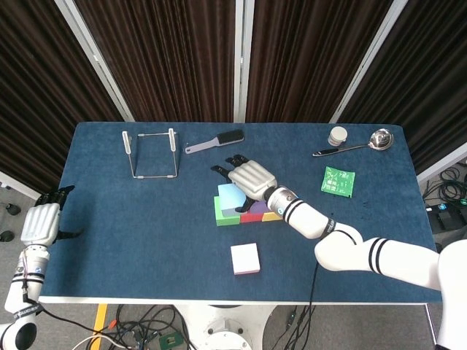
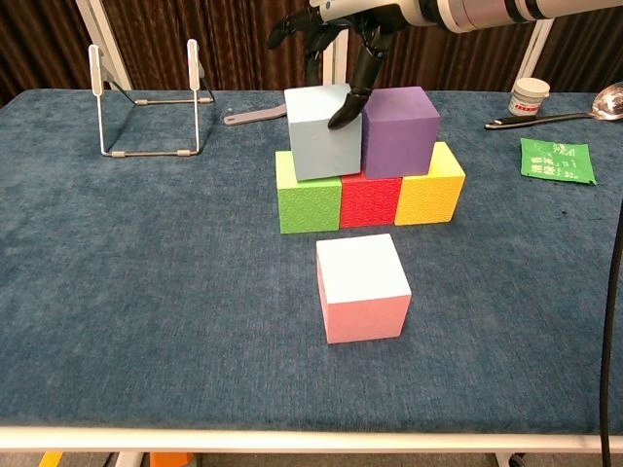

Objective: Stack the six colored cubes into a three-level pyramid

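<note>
Right hand [image 2: 341,39] fingers spread, fingertip on pale blue cube [image 2: 322,131] — matte, sits slightly skewed on green cube [image 2: 309,204]

The right arm [image 1: 365,251] reaches in from the near right corner of the desk toward the middle. Its right hand [image 1: 248,177] is up over the middle of the desk, palm down, fingers [image 2: 352,89] apart and pointing down. One dark fingertip touches what is under it. The left arm [image 1: 25,273] hangs off the left edge of the desk. The left hand [image 1: 41,222] is beside that edge, holding nothing, with its dark fingers apart
</note>
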`<state>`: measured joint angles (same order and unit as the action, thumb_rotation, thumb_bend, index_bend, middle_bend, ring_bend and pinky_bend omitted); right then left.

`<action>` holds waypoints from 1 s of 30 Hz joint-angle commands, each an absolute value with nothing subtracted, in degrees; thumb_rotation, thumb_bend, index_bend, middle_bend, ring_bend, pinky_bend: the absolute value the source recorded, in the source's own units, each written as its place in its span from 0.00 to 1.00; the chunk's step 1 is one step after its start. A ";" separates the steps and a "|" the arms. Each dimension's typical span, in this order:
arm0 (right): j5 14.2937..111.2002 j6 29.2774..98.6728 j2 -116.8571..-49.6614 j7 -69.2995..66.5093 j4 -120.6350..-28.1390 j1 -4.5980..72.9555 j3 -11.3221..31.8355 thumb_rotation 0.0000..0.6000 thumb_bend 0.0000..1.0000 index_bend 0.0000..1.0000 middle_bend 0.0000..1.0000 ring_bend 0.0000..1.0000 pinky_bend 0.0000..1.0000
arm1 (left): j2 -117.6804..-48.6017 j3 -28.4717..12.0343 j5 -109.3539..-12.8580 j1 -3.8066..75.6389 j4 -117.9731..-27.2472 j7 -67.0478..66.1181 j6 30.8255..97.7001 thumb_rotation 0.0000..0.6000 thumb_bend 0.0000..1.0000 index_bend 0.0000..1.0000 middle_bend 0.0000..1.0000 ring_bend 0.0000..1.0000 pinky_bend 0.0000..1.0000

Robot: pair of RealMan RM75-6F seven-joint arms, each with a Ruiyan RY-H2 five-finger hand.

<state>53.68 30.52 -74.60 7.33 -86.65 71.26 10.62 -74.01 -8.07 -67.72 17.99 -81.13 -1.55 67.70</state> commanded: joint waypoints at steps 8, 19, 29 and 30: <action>55.13 29.63 -74.91 6.09 -85.75 71.12 10.51 1.00 0.11 0.00 0.41 0.02 0.00 | -74.59 -8.19 -67.74 17.96 -80.34 -1.71 67.60 1.00 0.12 0.11 0.14 0.05 0.15; 55.99 29.52 -74.92 5.27 -85.50 70.88 10.46 1.00 0.11 0.00 0.41 0.02 0.00 | -75.26 -8.29 -67.99 17.90 -80.03 -1.88 67.75 1.00 0.12 0.11 0.14 0.05 0.15; 55.74 29.52 -74.70 5.29 -85.54 70.90 10.28 1.00 0.11 0.00 0.37 0.02 0.00 | -75.45 -8.37 -67.74 17.90 -79.64 -1.58 67.15 1.00 0.12 0.11 0.14 0.05 0.15; 55.79 29.39 -74.71 5.19 -85.58 70.93 10.30 1.00 0.10 0.00 0.35 0.02 0.00 | -75.48 -8.39 -67.76 17.89 -79.60 -1.56 67.19 1.00 0.12 0.11 0.14 0.05 0.15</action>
